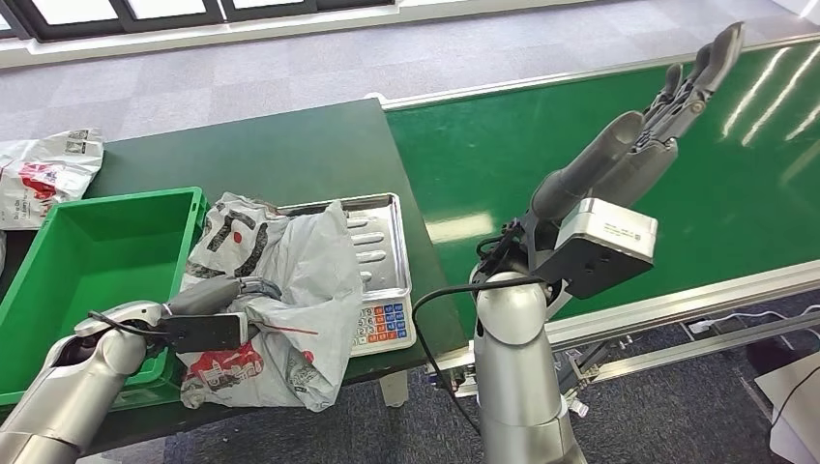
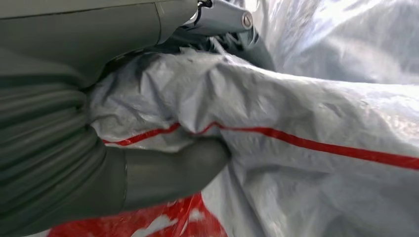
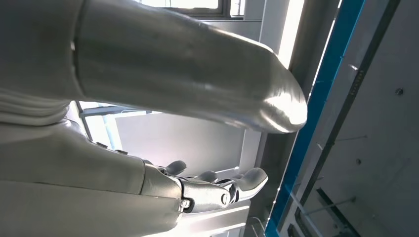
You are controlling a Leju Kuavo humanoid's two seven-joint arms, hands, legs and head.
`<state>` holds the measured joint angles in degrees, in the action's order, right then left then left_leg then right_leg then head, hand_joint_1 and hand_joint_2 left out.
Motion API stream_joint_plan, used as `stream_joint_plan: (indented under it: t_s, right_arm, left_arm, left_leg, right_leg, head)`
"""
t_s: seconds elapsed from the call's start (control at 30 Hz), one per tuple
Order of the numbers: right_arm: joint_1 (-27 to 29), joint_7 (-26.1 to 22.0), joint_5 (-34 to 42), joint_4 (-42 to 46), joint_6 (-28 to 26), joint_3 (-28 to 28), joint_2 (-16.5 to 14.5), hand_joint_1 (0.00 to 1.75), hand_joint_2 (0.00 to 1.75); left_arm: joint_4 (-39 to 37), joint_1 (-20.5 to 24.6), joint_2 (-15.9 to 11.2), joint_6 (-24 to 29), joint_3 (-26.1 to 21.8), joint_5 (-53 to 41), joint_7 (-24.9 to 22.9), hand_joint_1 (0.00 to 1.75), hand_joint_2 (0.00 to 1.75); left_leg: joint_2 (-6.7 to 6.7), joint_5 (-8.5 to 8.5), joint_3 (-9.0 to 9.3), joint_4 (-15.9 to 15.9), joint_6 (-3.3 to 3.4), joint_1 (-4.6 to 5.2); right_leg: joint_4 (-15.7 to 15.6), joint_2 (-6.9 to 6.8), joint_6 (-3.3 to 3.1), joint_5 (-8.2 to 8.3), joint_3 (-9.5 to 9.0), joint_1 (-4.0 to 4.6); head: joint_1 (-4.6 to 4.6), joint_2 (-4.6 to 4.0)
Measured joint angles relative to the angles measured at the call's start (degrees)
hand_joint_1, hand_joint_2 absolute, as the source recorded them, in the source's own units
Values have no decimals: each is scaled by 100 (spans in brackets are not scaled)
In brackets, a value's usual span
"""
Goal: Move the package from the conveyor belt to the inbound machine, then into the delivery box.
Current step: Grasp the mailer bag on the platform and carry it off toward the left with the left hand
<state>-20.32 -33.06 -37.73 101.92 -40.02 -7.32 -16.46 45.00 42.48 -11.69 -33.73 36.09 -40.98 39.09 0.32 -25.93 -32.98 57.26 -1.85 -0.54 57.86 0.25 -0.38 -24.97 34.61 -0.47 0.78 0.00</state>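
A crumpled grey plastic package [image 1: 290, 290] with red and black print lies over the left part of the steel-topped scale [image 1: 377, 253] and the dark green table. My left hand [image 1: 227, 295] grips its near left side; up close, the thumb [image 2: 173, 173] and fingers pinch a fold of the grey film [image 2: 296, 113] by a red stripe. My right hand [image 1: 677, 92] is raised above the green conveyor belt [image 1: 600, 174] with its fingers straight and apart, holding nothing; the right wrist view shows those fingers [image 3: 217, 187] against the ceiling.
A green plastic box [image 1: 87, 261] stands on the table left of the package. Another grey printed bag [image 1: 43, 174] lies at the far left. The scale's keypad [image 1: 385, 322] faces the table's near edge. The conveyor's metal rail [image 1: 696, 300] runs along the right.
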Motion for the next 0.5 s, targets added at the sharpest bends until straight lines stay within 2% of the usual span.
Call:
stream_joint_plan:
  t_s: [0.33, 0.5]
  right_arm:
    - [-5, 239, -254, -30, 3, -54, -2, 0, 0]
    - [-10, 328, -344, -139, 9, -84, -1, 0, 0]
  left_arm:
    - [574, -262, -181, -59, 2, 471, -311, 175, 175]
    - [865, -424, -300, -154, -5, 801, -238, 175, 175]
  left_leg:
    - [-1, -1, -3, 0, 0, 0]
    - [-4, 0, -5, -1, 0, -1]
  right_leg:
    - [0, 0, 0, -1, 1, -1]
    - [0, -2, -1, -2, 1, 0]
  head:
    - [1, 0]
    - [0, 0]
